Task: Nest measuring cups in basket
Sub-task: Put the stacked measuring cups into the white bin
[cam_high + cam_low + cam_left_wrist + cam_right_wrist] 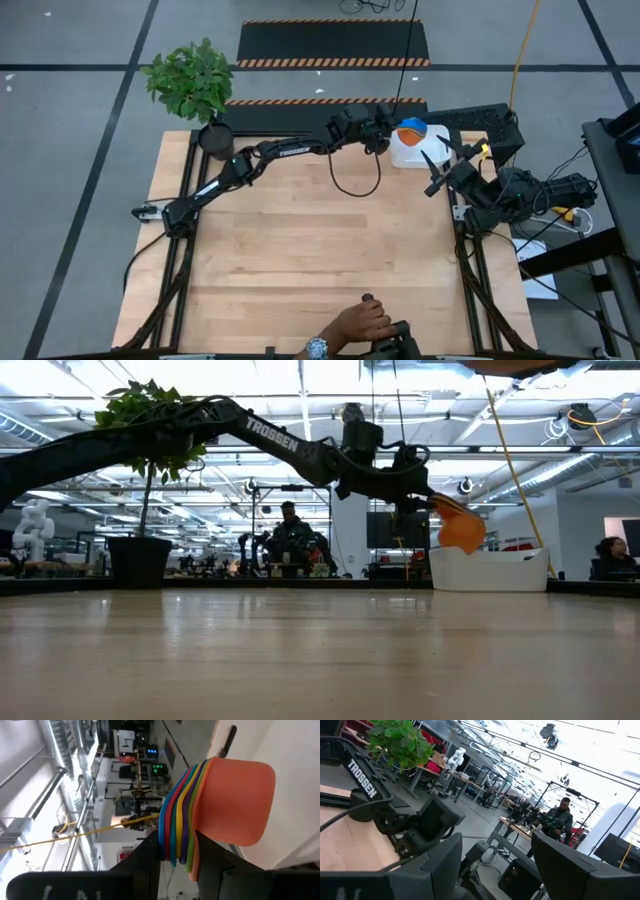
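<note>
Cups (pixel 220 805), nested, hang clamped in your left hand (pixel 392 133) above the basket (pixel 412 152); your right hand (pixel 437 166) waits wide beside it. The wrist view best shows their stacked rims.

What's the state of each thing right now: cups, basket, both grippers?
measuring cups: nested in one stack, held in the air above the basket.
basket: upright at the table's far edge; contents hidden.
left gripper: shut on the stack's handles.
right gripper: open, empty, beside the basket.
</note>
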`<move>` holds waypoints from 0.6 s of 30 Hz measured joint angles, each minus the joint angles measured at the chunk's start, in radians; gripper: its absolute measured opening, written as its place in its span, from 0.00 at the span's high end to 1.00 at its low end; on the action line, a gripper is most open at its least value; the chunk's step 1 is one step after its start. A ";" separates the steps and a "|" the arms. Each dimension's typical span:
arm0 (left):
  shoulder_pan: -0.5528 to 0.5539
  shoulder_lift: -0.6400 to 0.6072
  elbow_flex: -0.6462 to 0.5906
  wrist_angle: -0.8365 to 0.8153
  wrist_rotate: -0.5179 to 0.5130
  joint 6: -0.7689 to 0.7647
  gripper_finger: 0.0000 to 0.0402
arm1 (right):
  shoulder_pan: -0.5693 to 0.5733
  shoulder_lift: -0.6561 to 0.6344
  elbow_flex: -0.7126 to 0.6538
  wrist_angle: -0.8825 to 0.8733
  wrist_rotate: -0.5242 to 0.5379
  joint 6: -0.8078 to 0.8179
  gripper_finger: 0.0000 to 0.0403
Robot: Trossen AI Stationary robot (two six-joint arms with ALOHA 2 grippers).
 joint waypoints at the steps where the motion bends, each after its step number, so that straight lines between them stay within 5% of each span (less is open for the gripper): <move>1: 0.000 0.000 0.000 0.002 0.008 -0.004 0.78 | 0.000 0.000 0.000 0.000 0.000 0.001 0.43; 6: -0.007 0.026 0.001 0.050 0.077 -0.024 0.78 | 0.000 0.000 0.000 0.000 0.000 0.003 0.43; 11: -0.024 0.090 -0.001 0.151 0.086 0.121 0.78 | 0.000 0.000 0.000 0.000 -0.001 0.003 0.43; 18: -0.023 0.084 0.007 0.037 0.027 0.131 0.78 | 0.000 0.000 0.000 -0.001 -0.001 0.001 0.43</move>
